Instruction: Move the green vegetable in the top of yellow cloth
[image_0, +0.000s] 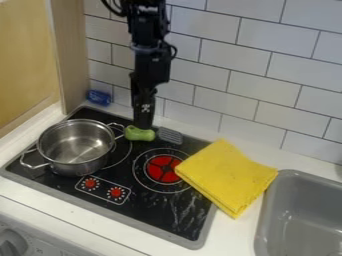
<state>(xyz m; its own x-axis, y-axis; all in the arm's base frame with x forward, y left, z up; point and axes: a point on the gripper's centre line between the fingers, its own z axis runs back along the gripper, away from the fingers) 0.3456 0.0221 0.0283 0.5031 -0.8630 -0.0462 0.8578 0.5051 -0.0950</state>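
Glossy white wall tiles (270, 62) with dark joints stand behind a smooth black stove (155, 215). At its far side, the rounded green vegetable (139, 133) lies at the lower end of the black gripper (142, 126), long axis roughly left to right, beside a grey slotted spatula (169, 135). How far open the gripper is, or whether it has hold of anything, cannot be told. The folded yellow cloth (227, 176), squarish and matte, lies to the right and nearer, so the carry should go that way.
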